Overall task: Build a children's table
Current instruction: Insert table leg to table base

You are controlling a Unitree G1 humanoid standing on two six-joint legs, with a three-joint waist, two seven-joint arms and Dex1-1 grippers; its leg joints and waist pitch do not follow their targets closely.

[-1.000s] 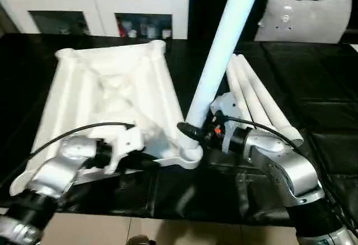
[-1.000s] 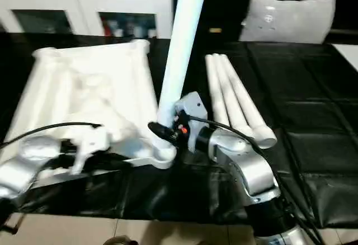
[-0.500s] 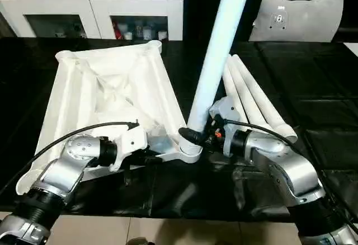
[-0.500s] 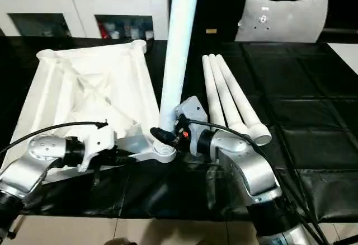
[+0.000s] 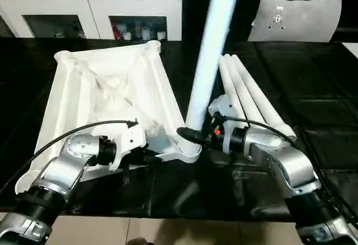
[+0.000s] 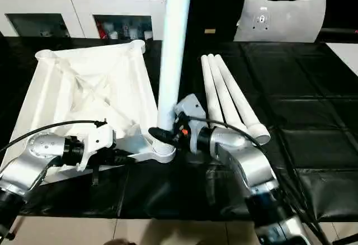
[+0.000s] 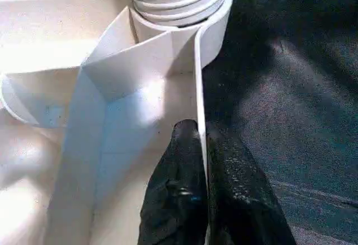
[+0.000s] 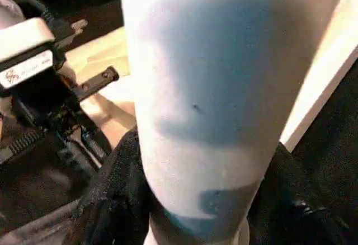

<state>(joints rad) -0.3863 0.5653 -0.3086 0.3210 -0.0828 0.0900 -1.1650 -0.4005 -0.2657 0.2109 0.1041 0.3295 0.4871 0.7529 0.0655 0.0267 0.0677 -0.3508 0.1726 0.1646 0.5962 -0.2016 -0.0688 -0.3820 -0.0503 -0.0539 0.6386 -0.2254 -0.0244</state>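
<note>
Table top lies underside up on the black table, its near edge close to the table's front border. Left gripper — jaws clenched on the thin rim wall beside the near corner socket. Right gripper — jaws grasping the upright leg just above that socket, its ribbed end seated inside. Three spare legs lie side by side to the right, touching; bare black surface beyond them. White cabinet stands behind.

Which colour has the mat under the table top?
Black, with a quilted square pattern; the mat shows best in the right eye view.
</note>
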